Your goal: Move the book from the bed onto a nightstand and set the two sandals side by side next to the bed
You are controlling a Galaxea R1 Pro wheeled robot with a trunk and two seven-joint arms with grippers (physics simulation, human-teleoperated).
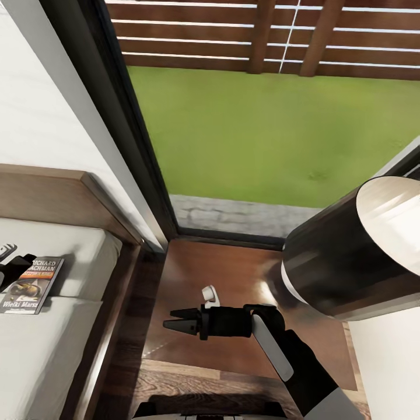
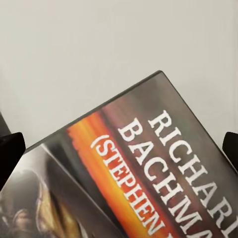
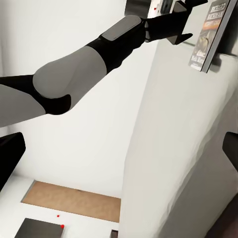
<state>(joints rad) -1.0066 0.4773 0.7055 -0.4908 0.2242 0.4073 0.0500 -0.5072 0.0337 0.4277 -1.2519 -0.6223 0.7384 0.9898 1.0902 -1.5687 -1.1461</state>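
Head view: book [image 1: 32, 286] lies flat on bed [image 1: 64, 332], on the pale mattress near the headboard, cover up, "RICHARD BACHMAN" readable.

L gripper [image 1: 17, 267] at the far left edge of the head view, just at the book's upper-left corner; contact can't be judged there. L wrist view: book [image 2: 148, 183] lies between the two dark fingertips [image 2: 11, 148], which sit wide apart at either edge, so jaws are spread, nothing pinched.

R gripper [image 1: 175, 322] hovers over nightstand [image 1: 233, 280], pointing toward the bed, holding nothing. Fingers look close together in the head view, but R wrist view shows tips [image 3: 10, 153] at opposite edges; spread or pressed – can't tell.

R wrist view also catches the L arm [image 3: 99, 54] reaching to the book [image 3: 210, 34] on the mattress.

Window [image 1: 262, 116] beyond the nightstand; lawn and slatted fence outside.
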